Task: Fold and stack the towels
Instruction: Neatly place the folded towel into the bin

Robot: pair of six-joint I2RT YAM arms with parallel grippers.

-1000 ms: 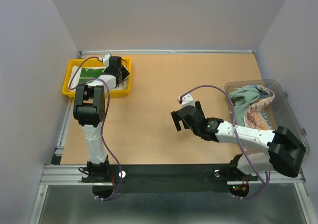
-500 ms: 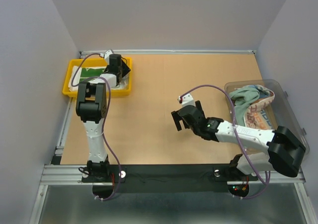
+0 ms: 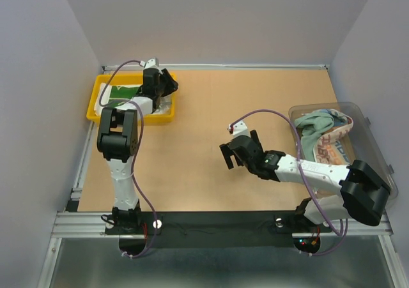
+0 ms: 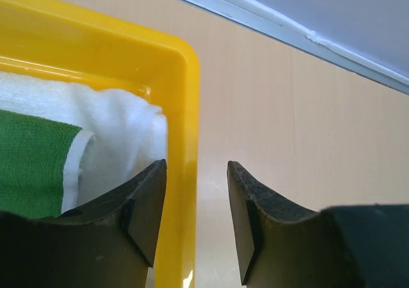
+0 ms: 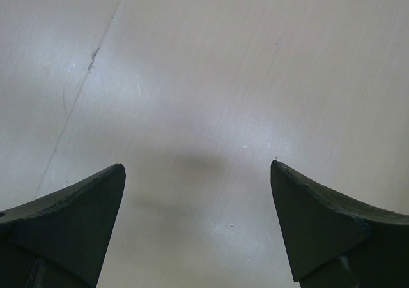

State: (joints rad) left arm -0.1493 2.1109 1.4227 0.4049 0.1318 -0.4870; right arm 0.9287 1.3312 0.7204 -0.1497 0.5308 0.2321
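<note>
Over on the left, at the far corner of the light wooden desk (image 3: 211, 103), sits a shallow yellow plastic tray (image 4: 96, 45). A plain white terry towel (image 4: 121, 128) lies folded in it, and a dark green towel (image 4: 32, 160) rests on top of that. The left end effector (image 4: 197, 166) hangs at the tray's right-hand wall with its jaws about half apart. One finger is inside the tray, just beside the white towel's edge, and the other is outside over bare desk. The yellow wall runs up between them, with a gap showing on the outer side, so nothing is clamped.

The right end effector (image 5: 197, 168) hovers low over the middle of the desk. Its jaws are spread wide, with only bare wood and its own soft shadow between them.

At the right edge stands a clear plastic bin (image 3: 367, 131). A pale teal-green towel (image 3: 316, 125) is crumpled inside it, bunched against a white towel with blue and orange lettering (image 3: 332, 149).
</note>
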